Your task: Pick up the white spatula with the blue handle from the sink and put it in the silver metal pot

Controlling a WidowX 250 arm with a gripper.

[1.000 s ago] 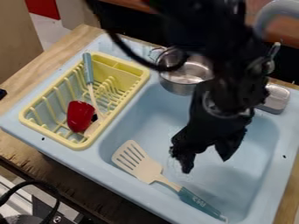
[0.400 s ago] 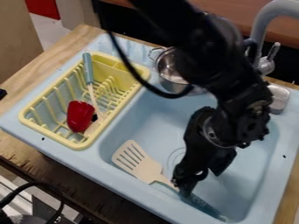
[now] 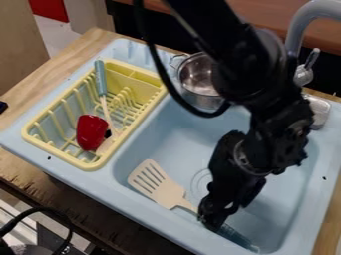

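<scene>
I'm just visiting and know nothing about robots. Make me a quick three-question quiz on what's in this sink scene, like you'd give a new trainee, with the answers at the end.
1. Multiple choice: which thing is the robot's claw right at?
a) the metal pot
b) the slotted spatula
c) the faucet

2. True or false: the red object is inside the yellow rack.

3. Fill in the blank: the sink below the claw is light ____ in colour.

Key: 1. b; 2. true; 3. blue
</scene>
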